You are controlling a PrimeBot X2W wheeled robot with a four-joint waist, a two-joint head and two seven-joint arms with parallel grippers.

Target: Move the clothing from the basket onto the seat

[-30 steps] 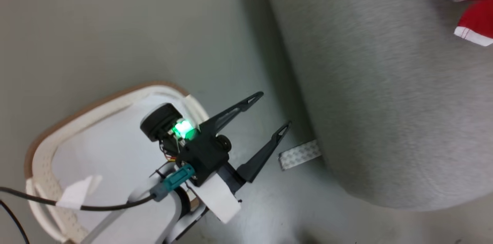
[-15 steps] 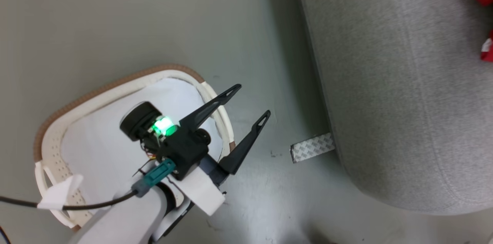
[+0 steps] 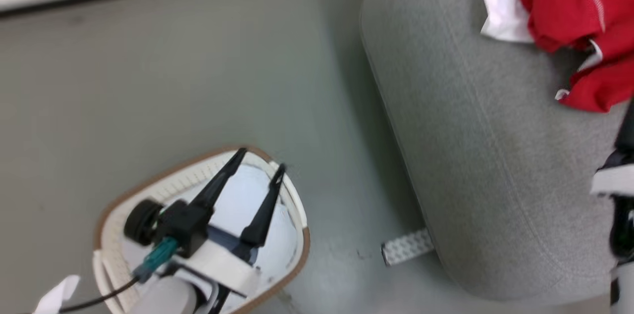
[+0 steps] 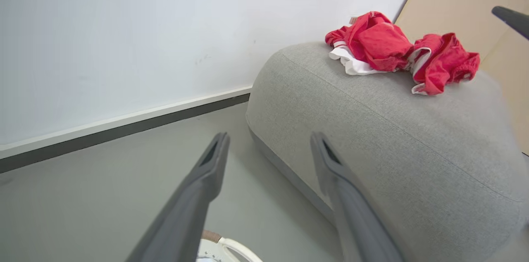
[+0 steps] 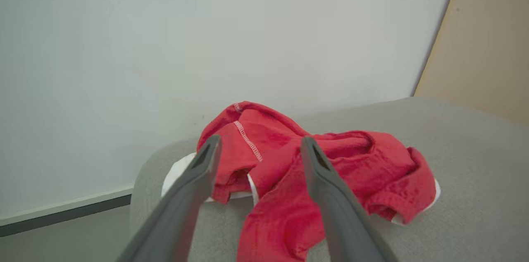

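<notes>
Left gripper (image 3: 261, 160): jaws apart, empty, above the oval white perforated plastic basket (image 3: 168, 187).
Right gripper (image 5: 260, 141): jaws apart, empty, facing soft bright red, white-trimmed clothing (image 5: 272, 152).
Clothing: crumpled on the large light grey fabric seat (image 3: 470, 130).
Handling: likely light and limp; pinch a raised fold.

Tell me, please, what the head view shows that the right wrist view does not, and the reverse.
Head view's own: the basket on the floor, a pale sheet inside it, the left gripper above it with jaws open, and a strip of patterned tape beside the seat. Right wrist view's own: the right gripper, jaws open, aimed at the clothing, and a beige panel. Shared: the red clothing lying on the grey seat, and the grey floor.
</notes>
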